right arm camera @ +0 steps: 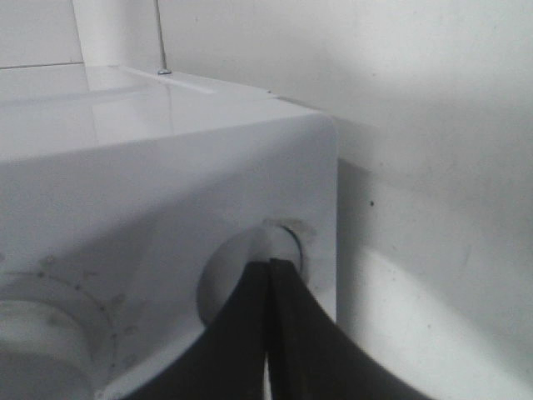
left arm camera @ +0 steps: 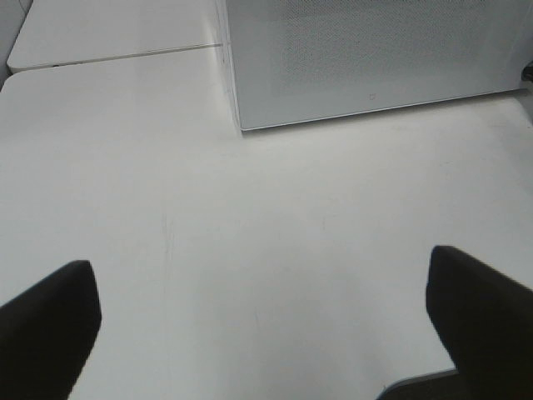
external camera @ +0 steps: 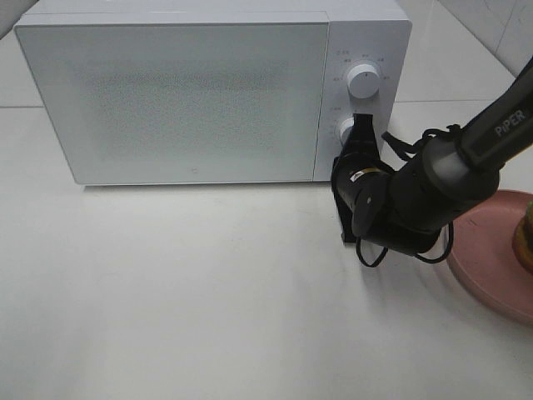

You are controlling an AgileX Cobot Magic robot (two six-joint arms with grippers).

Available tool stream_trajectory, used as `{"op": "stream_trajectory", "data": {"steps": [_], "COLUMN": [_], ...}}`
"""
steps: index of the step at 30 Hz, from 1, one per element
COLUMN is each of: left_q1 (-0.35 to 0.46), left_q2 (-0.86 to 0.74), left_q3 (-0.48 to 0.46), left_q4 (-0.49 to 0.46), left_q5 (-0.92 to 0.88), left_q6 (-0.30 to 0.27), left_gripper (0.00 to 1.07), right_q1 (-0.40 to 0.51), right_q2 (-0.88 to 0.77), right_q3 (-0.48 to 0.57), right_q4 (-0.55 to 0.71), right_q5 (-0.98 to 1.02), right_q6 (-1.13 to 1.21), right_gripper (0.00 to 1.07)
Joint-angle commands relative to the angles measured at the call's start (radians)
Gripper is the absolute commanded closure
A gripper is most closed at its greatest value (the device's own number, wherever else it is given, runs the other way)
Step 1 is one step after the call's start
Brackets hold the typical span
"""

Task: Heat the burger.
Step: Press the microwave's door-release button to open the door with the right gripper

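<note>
The white microwave [external camera: 175, 92] stands at the back with its door shut. My right gripper [external camera: 361, 125] is shut, its tips pressed together against the lower knob [external camera: 346, 129] of the control panel. The right wrist view shows the closed fingers [right arm camera: 250, 333] touching that knob [right arm camera: 237, 262]. Only a sliver of the burger [external camera: 525, 242] shows at the right edge, on the pink plate [external camera: 483, 258]. My left gripper [left arm camera: 258, 292] is open and empty over the bare table, in front of the microwave's left corner [left arm camera: 241, 125]; it is out of the exterior view.
The upper knob [external camera: 364, 80] sits above the lower one. A second dial with tick marks [right arm camera: 33, 333] shows in the right wrist view. My right arm [external camera: 450, 167] lies between the microwave and the plate. The white table [external camera: 208, 292] spreads in front.
</note>
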Motion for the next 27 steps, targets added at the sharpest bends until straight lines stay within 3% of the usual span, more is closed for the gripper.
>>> {"op": "stream_trajectory", "data": {"steps": [1, 18, 27], "left_q1": [-0.002, -0.002, -0.002], "left_q2": [-0.001, -0.001, -0.001], "left_q3": [0.001, 0.001, 0.001], "left_q4": [0.0, 0.0, 0.0], "left_q5": [-0.007, -0.007, -0.007], "left_q6": [0.002, 0.002, 0.002], "left_gripper": [0.07, 0.07, 0.07], "right_q1": [-0.006, -0.065, -0.065], "right_q2": [0.001, 0.012, 0.012], "right_q3": [-0.029, -0.151, -0.151], "right_q4": [0.01, -0.022, -0.022], "right_q5": [-0.065, -0.138, -0.133], "right_q6": [-0.017, -0.072, -0.073], "right_gripper": [1.07, 1.07, 1.07]}}
